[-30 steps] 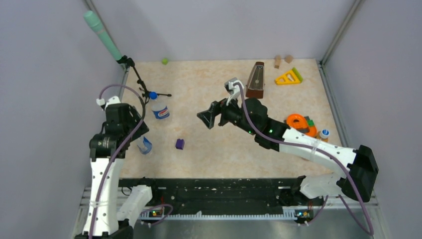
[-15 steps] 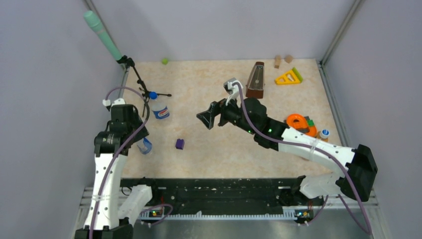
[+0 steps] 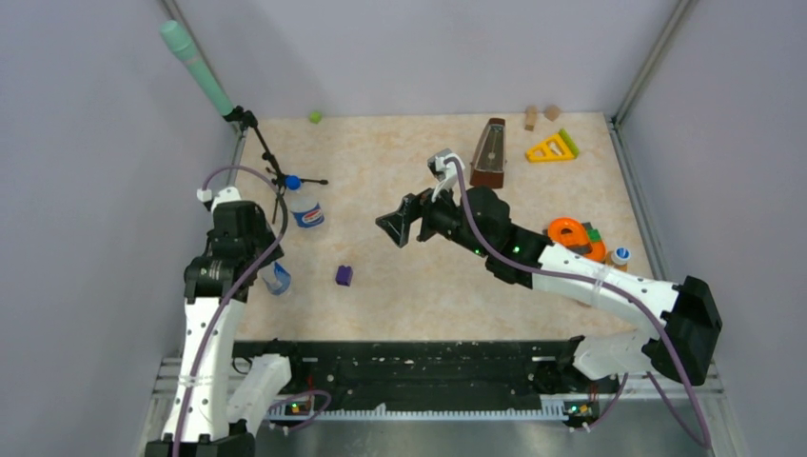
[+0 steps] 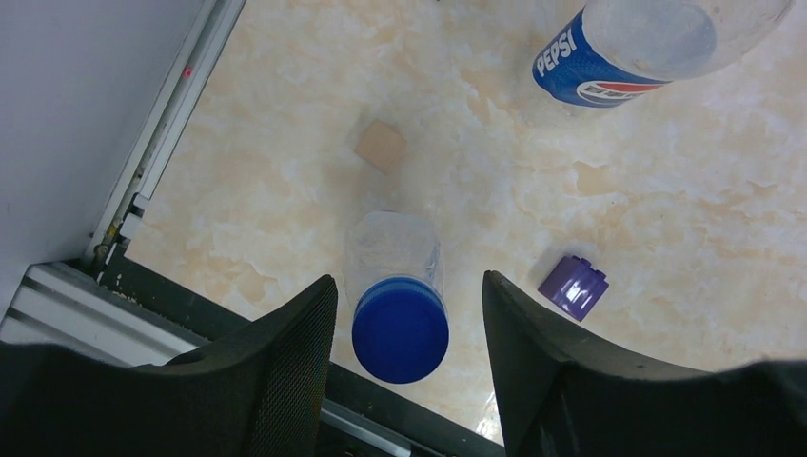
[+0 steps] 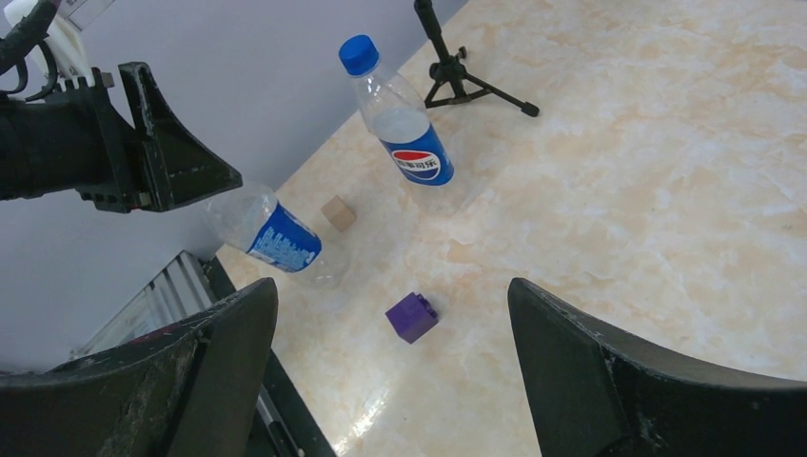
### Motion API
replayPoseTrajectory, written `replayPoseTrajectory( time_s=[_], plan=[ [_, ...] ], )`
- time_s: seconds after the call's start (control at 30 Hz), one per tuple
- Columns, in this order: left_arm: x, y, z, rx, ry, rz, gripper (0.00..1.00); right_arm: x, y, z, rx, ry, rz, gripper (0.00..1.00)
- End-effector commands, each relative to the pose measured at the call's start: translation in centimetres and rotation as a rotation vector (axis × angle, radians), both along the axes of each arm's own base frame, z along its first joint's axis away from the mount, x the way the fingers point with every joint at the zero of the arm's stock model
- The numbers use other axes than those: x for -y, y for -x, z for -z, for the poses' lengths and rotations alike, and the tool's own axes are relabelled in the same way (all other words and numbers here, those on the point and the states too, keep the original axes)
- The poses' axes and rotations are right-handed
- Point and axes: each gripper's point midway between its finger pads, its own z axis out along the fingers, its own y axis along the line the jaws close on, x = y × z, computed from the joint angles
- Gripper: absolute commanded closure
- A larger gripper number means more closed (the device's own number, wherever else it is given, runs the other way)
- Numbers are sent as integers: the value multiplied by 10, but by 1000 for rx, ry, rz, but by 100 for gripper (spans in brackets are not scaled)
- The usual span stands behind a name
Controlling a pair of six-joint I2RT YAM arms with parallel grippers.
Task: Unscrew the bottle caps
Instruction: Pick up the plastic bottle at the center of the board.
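Nearly lined up: the left pincer is hanging over the nearest blue cap

Seen from the left wrist, the nearest blue cap (image 4: 400, 330) is sitting on a full-size clear bottle (image 4: 392, 246). It is facing straight up and lying roughly midway between the two black fingers (image 4: 285, 371), touching neither. The left pincer (image 4: 409, 290) is gaping wide and holding nothing. The bottle's long axis is running at a slant to the line of approach. The coming move therefore looks like a slanting descent and then a close on the cap's rim, with little sideways correction needed. This bottle is standing just left of the purple cube (image 4: 574, 287).

The second blue cap (image 5: 359, 54) is topping a Pepsi bottle (image 4: 609, 57), which is standing beyond the cube and a little to its left. The right pincer (image 5: 392, 286) is hovering to the right of the cube and looking towards it, jaws spread wide and empty. By my reading, the left arm is the nearer one to both blue caps.

The pale cap (image 3: 620, 254) is sitting on a tiny bottle far to the right of the cube, beside an orange toy (image 3: 569, 231), closer to the right arm.

The Pepsi bottle is appearing partly full, with clear liquid showing in it.
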Motion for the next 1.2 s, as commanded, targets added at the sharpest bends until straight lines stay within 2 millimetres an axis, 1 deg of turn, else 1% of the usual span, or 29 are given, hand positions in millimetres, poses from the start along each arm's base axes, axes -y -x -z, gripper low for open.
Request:
replayPoseTrajectory(
  time_s=[0.0,0.1,0.17,0.27,0.37,0.47,0.53,0.57,0.6,0.73,0.8,0.83,0.9,0.97,1.07,1.1,1.17],
  plan=[
    [-5,-11,-7,69,-32,-2,40,0,-6,-2,3,-19,7,10],
    [-6,-11,-6,78,-37,-3,46,0,-6,-1,4,-18,5,10],
    [-6,-11,-7,89,-40,-1,47,-1,-6,0,2,-15,5,10],
    [-6,-11,-7,97,-41,5,52,-1,-7,1,-1,-12,3,10],
    [-3,-12,-7,100,-38,25,67,-2,-7,3,-5,-10,3,10],
    [-2,-13,-8,97,-41,41,84,-3,-6,6,-12,-8,-3,10],
    [-2,-12,-8,98,-44,42,88,-4,-6,7,-13,-5,-7,10],
    [-2,-12,-9,100,-45,49,95,-4,-6,7,-13,-4,-6,10],
    [-1,-13,-10,102,-49,66,100,-4,-7,7,-13,-5,-5,10],
    [7,-12,-26,142,-37,121,100,-5,-7,9,-22,-7,-17,10],
    [16,-12,-40,183,-19,170,100,-5,-7,11,-30,-17,-21,10],
    [22,-13,-48,207,-5,205,100,-7,-3,11,-35,-21,-50,9],
    [39,-15,-64,255,31,301,100,-9,2,13,-36,-33,-85,8],
    [65,-16,-78,290,91,446,100,-9,7,14,-28,-46,-111,5],
    [105,-12,-98,326,200,669,100,-9,17,15,-6,-55,-166,5],
    [117,-9,-103,330,238,732,100,-10,22,15,4,-52,-194,5],
    [134,-4,-112,339,297,829,100,-11,31,14,19,-51,-246,5]
  ],
)
